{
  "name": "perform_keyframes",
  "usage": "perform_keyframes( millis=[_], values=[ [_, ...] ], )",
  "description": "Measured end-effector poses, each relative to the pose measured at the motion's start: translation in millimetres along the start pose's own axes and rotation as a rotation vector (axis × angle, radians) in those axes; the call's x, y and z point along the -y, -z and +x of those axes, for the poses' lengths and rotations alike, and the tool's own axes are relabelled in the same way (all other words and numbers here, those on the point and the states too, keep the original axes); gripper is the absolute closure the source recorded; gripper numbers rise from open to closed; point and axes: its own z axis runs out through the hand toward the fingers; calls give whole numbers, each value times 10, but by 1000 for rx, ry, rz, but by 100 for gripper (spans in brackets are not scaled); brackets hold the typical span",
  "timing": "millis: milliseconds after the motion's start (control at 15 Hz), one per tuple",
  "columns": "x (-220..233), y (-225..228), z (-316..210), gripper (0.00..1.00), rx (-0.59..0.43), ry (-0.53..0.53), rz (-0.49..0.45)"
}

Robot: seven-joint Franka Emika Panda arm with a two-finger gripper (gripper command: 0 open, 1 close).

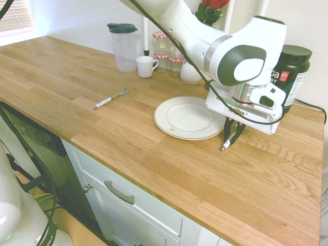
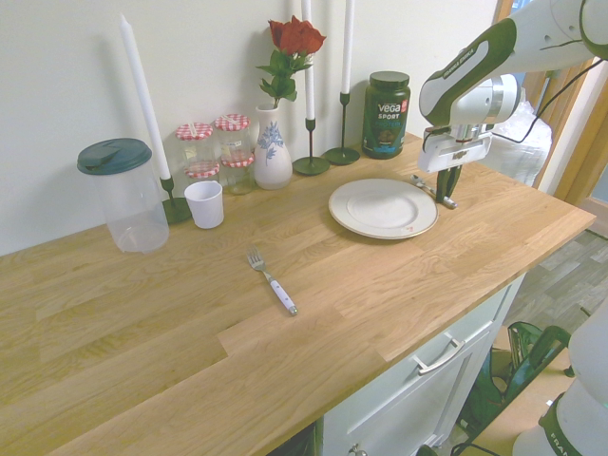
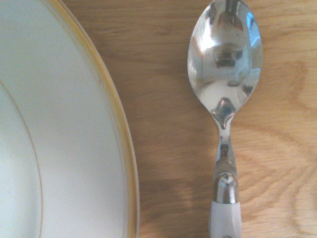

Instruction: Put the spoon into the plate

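Note:
The spoon (image 1: 225, 146) lies on the wooden counter just right of the white plate (image 1: 169, 123), apart from its rim. In the wrist view its shiny bowl (image 3: 225, 74) rests on the wood beside the plate's gold-lined rim (image 3: 119, 148), and the white handle runs off the picture's edge. My gripper (image 1: 233, 137) points straight down over the handle, its dark fingers drawn in against it. In the second exterior view the gripper (image 2: 448, 195) stands at the spoon (image 2: 423, 182) beside the empty plate (image 2: 347, 211).
A white-handled fork (image 1: 110, 98) lies further left on the counter. A dark green tub (image 1: 292, 72) stands close behind the gripper. A vase with a rose (image 2: 273, 152), candle holders (image 2: 310, 163), jars, a white cup (image 2: 204, 203) and a pitcher (image 2: 123, 195) line the wall.

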Motion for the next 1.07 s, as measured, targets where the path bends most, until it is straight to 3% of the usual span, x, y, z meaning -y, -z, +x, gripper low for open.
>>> perform_keyframes(
  millis=[400, 667, 1067],
  values=[
    [454, 854, -425, 100, -53, 80, 68],
    [1006, 627, -1067, 100, -24, 148, 26],
    [946, 280, -1231, 100, -10, 163, -7]
  ],
)
